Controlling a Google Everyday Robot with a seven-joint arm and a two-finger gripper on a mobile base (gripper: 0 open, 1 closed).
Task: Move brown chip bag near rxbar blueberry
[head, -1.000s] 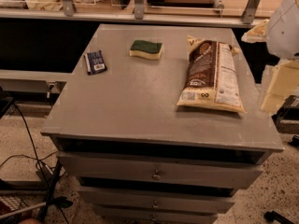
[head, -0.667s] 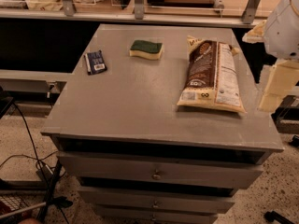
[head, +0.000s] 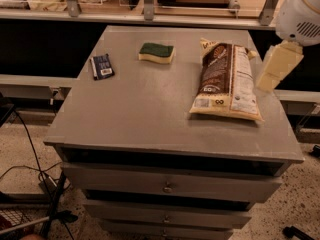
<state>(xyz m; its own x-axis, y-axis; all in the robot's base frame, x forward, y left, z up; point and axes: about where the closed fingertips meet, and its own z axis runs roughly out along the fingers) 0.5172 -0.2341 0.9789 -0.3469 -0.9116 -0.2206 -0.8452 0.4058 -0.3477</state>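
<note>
The brown chip bag lies flat on the right side of the grey table, its long side running front to back and its white label panel facing right. The rxbar blueberry, a small dark navy wrapper with a white patch, lies near the table's left edge, far from the bag. My gripper shows as a cream-coloured part hanging below the white arm housing at the right edge of the view. It is just right of the bag and above the table's right edge, and it holds nothing that I can see.
A green-topped yellow sponge sits at the back middle of the table, between the bar and the bag. Drawers line the table's front. Shelving with metal posts runs behind. Cables lie on the floor at left.
The gripper and arm have moved to the left, closer to the bag's right side. The bag, bar and sponge have not moved.
</note>
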